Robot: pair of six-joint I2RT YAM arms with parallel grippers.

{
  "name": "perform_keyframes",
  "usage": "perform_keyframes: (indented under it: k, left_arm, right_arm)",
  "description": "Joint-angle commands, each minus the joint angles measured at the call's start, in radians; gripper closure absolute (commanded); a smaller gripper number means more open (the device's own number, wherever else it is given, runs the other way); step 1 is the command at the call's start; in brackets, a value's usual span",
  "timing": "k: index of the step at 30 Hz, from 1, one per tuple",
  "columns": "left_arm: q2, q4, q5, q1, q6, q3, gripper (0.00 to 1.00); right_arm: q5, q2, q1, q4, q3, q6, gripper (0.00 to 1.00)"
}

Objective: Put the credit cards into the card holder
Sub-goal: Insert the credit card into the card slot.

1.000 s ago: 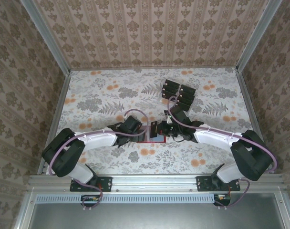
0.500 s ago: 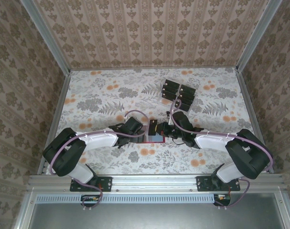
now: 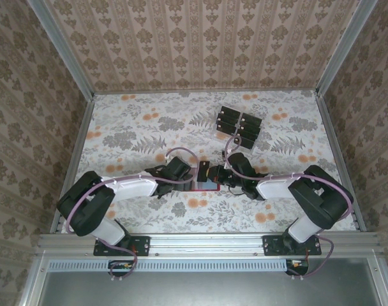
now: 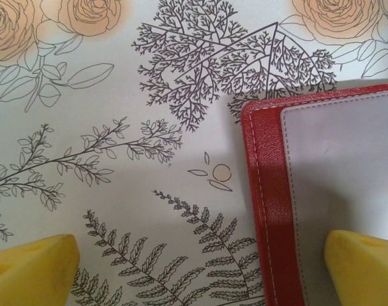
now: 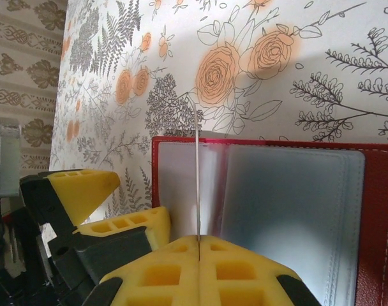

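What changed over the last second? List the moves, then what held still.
The right gripper, shut on a credit card held edge-on, shifted left and toward the arm bases, over the open red card holder; its elbow swung inward. Nothing was grasped or released. The left gripper stayed open at the holder's edge; the holder and the spare cards did not move.

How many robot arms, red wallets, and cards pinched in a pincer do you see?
Robot arms: 2, the left arm and the right arm
Red card holder: 1
Pinched card, in the right pincer: 1
Total: 4
The black cards at the back are too bunched to count.
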Motion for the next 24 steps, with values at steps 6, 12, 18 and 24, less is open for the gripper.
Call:
perform_keyframes:
  k: [6,12,18,24]
  left_arm:
    - [-0.029,-0.034,-0.015,-0.002,-0.013,-0.03,0.0]
    - [-0.057,-0.038,-0.007,0.0,-0.011,-0.016,0.0]
    - [-0.103,-0.064,-0.006,0.007,-0.001,-0.002,0.0]
    - [-0.13,-0.074,0.007,0.011,-0.008,-0.038,0.0]
  right_arm:
    - [0.01,0.05,0.015,0.081,-0.022,0.034,1.0]
    - [0.005,0.07,0.025,0.099,-0.025,0.044,1.0]
    - [0.007,0.079,0.027,0.111,-0.033,0.052,1.0]
    - [0.006,0.077,0.027,0.115,-0.04,0.054,1.0]
